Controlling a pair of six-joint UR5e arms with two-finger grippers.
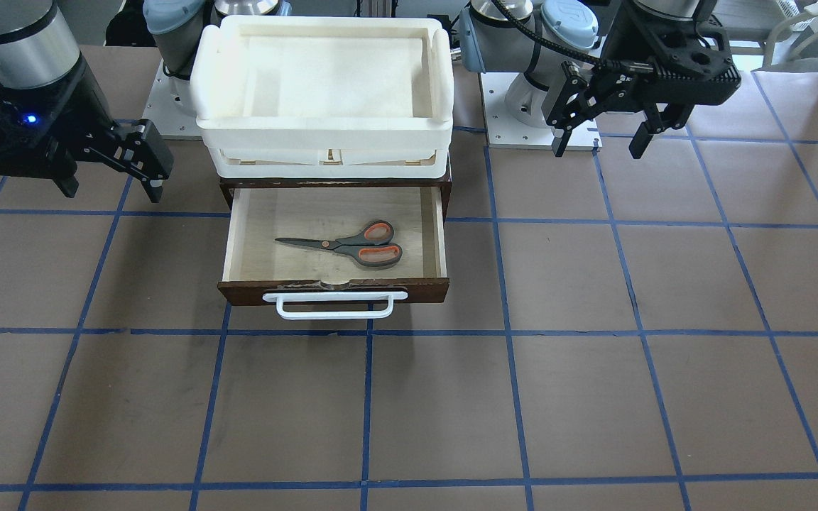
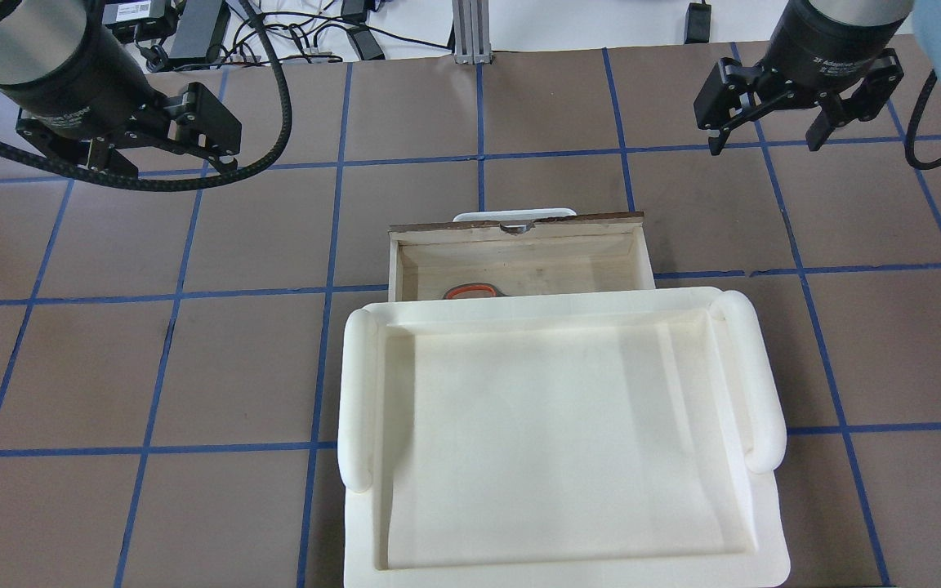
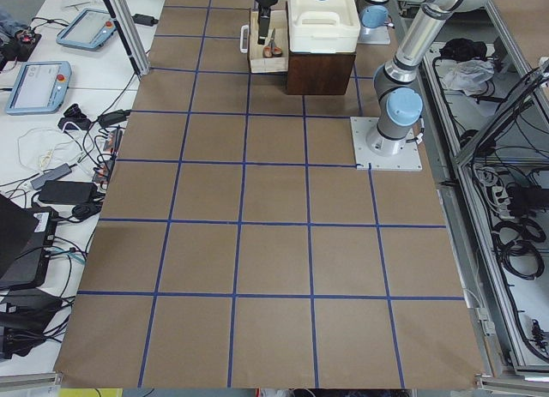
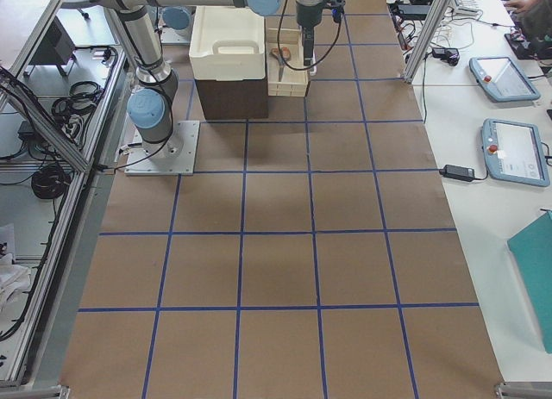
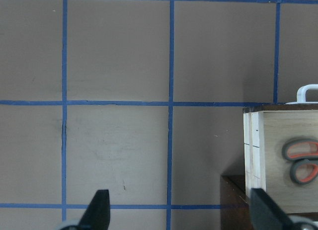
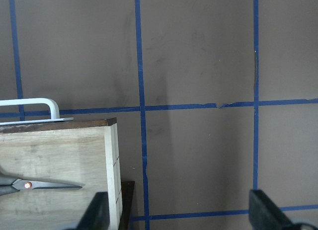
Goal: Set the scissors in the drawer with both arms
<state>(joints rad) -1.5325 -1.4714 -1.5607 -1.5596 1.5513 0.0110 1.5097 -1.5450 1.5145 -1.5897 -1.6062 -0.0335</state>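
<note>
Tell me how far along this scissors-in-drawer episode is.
Done: the scissors lie flat inside the open drawer. In hand: nothing. The left gripper and right gripper are both open and empty, clear of the drawer on either side. Left: probably only pushing the drawer shut, if that is required.

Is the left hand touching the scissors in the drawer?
Apart. The front-facing view shows the left hand hanging open over the table beside the drawer, while the scissors lie alone on its floor.

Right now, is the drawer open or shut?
Open: the drawer sits pulled out from under the white tray, with the scissors lying flat inside.
</note>
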